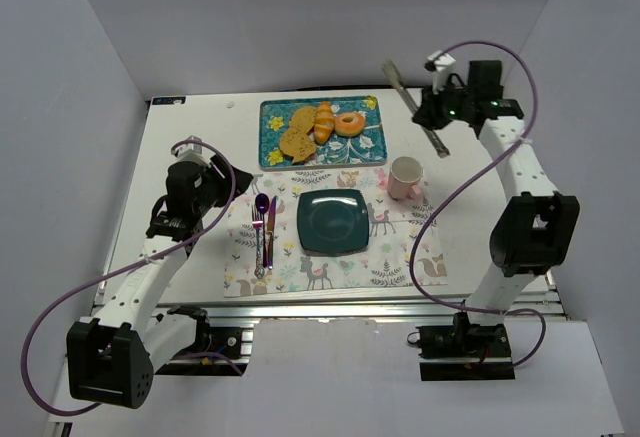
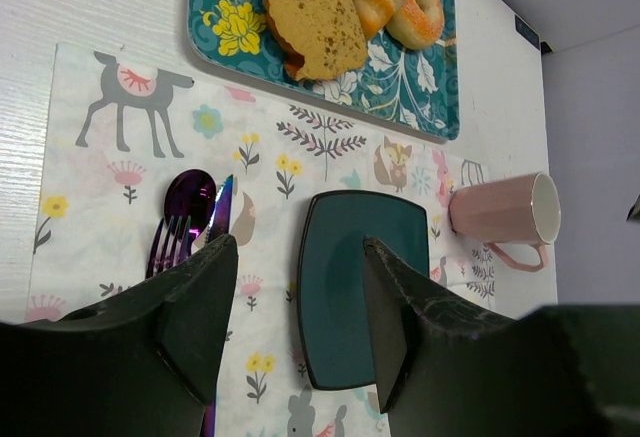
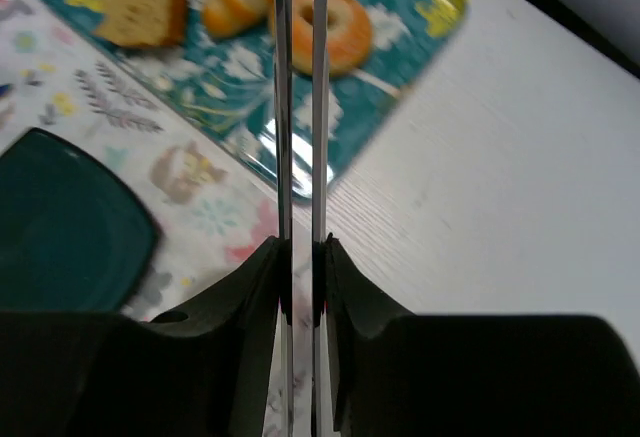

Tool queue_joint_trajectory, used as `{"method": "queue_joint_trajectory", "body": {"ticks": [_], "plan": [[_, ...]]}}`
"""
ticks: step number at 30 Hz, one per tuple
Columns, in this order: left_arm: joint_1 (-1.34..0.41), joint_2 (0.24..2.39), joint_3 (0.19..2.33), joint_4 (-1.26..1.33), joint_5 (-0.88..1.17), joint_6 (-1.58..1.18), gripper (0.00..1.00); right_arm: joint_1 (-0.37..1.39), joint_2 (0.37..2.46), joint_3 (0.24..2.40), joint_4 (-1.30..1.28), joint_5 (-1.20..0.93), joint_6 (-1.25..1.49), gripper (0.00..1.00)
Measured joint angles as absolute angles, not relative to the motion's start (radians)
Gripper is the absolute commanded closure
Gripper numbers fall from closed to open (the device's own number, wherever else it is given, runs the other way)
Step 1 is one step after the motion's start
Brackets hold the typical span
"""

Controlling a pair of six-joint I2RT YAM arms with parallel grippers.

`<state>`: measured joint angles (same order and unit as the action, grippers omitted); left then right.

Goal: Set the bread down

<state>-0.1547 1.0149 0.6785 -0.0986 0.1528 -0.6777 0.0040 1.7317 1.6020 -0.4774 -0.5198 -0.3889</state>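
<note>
The bread (image 1: 349,123) is a small golden ring with a pale glazed top. It lies at the right end of a teal floral tray (image 1: 372,143). It also shows in the left wrist view (image 2: 415,14) and the right wrist view (image 3: 335,29). My right gripper (image 1: 432,107) (image 3: 300,247) is shut on a pair of metal tongs (image 1: 415,107) (image 3: 298,107). The tongs hang over the bare table to the right of the tray. My left gripper (image 1: 225,179) (image 2: 300,257) is open and empty above the placemat's left part.
A croissant (image 1: 323,122) and toast slices (image 1: 298,134) share the tray. A dark teal square plate (image 1: 333,221) sits on the patterned placemat (image 1: 400,257). A pink mug (image 1: 405,177) stands to its right. Purple cutlery (image 1: 264,222) lies to its left.
</note>
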Motion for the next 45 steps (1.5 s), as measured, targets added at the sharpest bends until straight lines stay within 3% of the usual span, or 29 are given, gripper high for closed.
{"method": "queue_joint_trajectory", "body": {"ticks": [6,13,20,34,45], "plan": [[-0.155,0.997,0.682,-0.116,0.141,-0.679,0.38,0.162,1.836,1.741,-0.503,-0.557,-0.406,0.7],[-0.155,0.968,0.682,-0.12,0.126,-0.693,0.38,0.191,2.0,1.875,-0.577,-0.512,-0.463,0.66],[-0.155,0.965,0.682,-0.12,0.114,-0.705,0.37,0.215,2.036,1.945,-0.597,-0.484,-0.484,0.61],[-0.155,0.968,0.682,-0.12,0.112,-0.707,0.37,0.245,2.046,1.959,-0.595,-0.418,-0.516,0.57],[-0.155,0.974,0.682,-0.119,0.112,-0.707,0.37,0.329,2.045,1.867,-0.553,-0.259,-0.718,0.53]]}}
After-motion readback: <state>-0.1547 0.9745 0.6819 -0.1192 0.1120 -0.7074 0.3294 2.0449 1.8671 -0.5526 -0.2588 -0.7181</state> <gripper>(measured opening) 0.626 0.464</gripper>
